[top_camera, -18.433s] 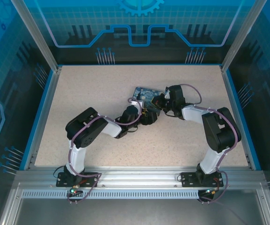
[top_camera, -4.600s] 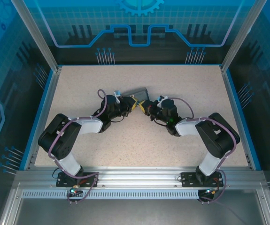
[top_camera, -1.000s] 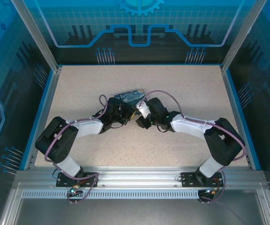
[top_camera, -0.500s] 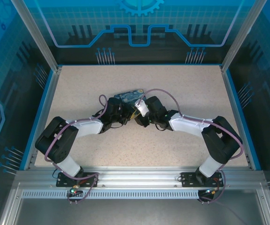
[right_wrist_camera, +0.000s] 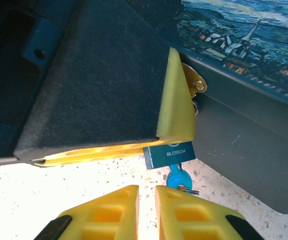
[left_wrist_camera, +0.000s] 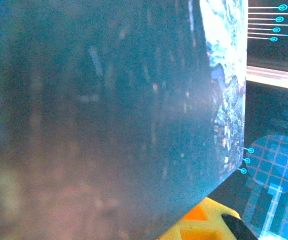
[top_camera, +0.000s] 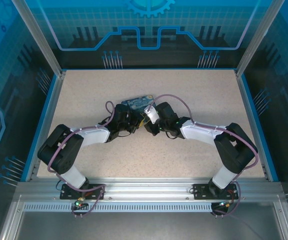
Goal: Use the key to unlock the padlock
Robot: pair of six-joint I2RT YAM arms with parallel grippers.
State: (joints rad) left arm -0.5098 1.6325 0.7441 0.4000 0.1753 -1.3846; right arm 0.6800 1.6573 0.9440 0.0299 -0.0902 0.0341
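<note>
Left gripper (top_camera: 135, 119) jaws clench small teal padlock on Starry-Night-painted box (right_wrist_camera: 244, 30). Right gripper (right_wrist_camera: 146, 197) jaws near-clenched, empty, beside blue-headed key (right_wrist_camera: 178, 178) under small teal padlock (right_wrist_camera: 166, 152): reopen, centre on key head, then twist.

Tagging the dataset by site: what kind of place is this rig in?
Likely a lab robot cell, not a home or shop: aluminium frame at the near edge, blue circuit-print panels walling a speckled tabletop.
</note>
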